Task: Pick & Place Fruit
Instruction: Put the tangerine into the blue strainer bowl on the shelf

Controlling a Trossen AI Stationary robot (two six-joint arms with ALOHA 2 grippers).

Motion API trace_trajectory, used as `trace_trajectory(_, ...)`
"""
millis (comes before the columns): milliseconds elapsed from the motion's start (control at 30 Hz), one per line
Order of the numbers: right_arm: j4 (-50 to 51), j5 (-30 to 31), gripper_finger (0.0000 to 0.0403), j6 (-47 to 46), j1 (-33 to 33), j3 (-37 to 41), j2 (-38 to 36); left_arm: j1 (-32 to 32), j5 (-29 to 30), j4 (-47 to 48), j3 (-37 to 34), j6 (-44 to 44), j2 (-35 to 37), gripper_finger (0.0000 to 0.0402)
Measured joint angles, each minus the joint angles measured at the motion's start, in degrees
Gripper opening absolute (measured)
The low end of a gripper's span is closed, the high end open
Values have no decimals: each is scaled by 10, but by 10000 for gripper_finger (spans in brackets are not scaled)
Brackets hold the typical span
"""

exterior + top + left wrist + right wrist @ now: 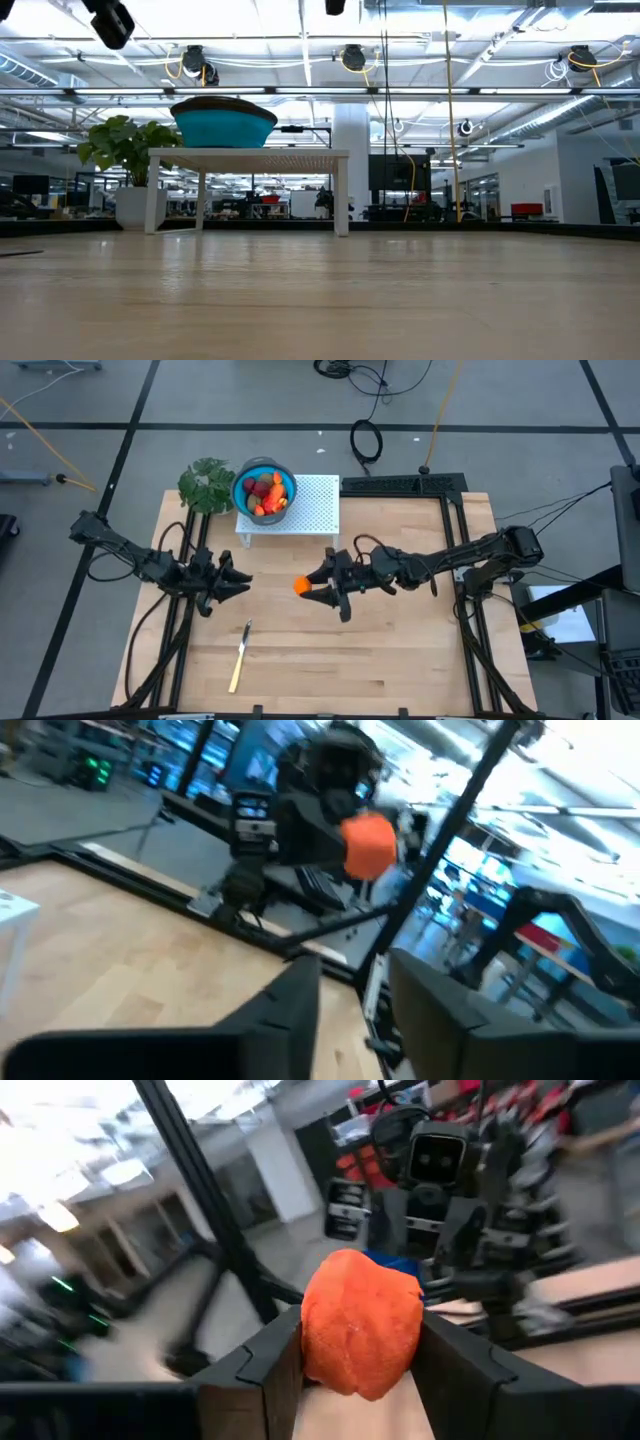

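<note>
Several fruits already sit in the blue bowl [264, 488], the right end effector [312, 588] grips an orange fruit [361, 1322] in midair, and the left end effector [243, 582] hangs open, empty.

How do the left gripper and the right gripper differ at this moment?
The right gripper is shut on an orange fruit; the left gripper holds nothing, its fingers parted. The right gripper sits near the table's middle; the left gripper is left of it. Both are dark, above the wooden table, and face each other.
</note>
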State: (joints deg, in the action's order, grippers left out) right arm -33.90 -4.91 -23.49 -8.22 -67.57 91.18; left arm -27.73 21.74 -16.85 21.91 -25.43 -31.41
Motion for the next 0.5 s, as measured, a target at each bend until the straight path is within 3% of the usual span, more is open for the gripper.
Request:
trace_trajectory(267,45,124,157,265,-26,0,0,7,26,-95,0,13,-73,226)
trace_trajectory(500,114,290,157,462,-42,0,0,25,36,-204,1,94,-142,267)
